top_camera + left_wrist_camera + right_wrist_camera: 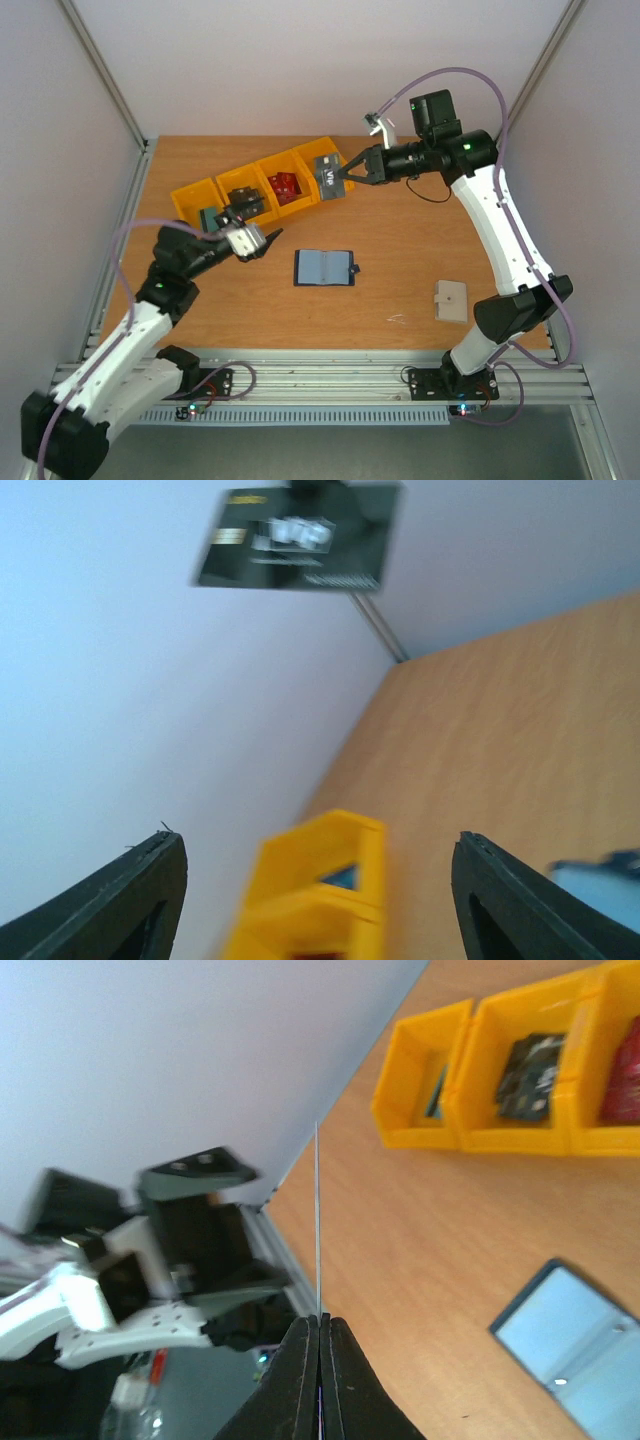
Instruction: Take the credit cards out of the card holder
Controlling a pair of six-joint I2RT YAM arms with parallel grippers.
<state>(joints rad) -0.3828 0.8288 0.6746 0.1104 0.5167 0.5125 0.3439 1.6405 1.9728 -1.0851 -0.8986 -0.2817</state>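
My right gripper point(347, 172) is pinched tight on one edge of a dark credit card point(329, 175), above the right end of the yellow bins point(192, 197). My left gripper point(268, 240) hangs wide and empty. The card holder point(324, 267) lies open mid-tabletop. With so thin a hold, the card could pivot and land outside the bin.

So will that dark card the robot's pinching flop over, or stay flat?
Probably stays flat: the dark card sticks straight out of the right gripper, pinched at one edge, without drooping. Likely very light too, since edge-on it looks like a thin line. It seems smooth, so it might slip if squeezed loosely.
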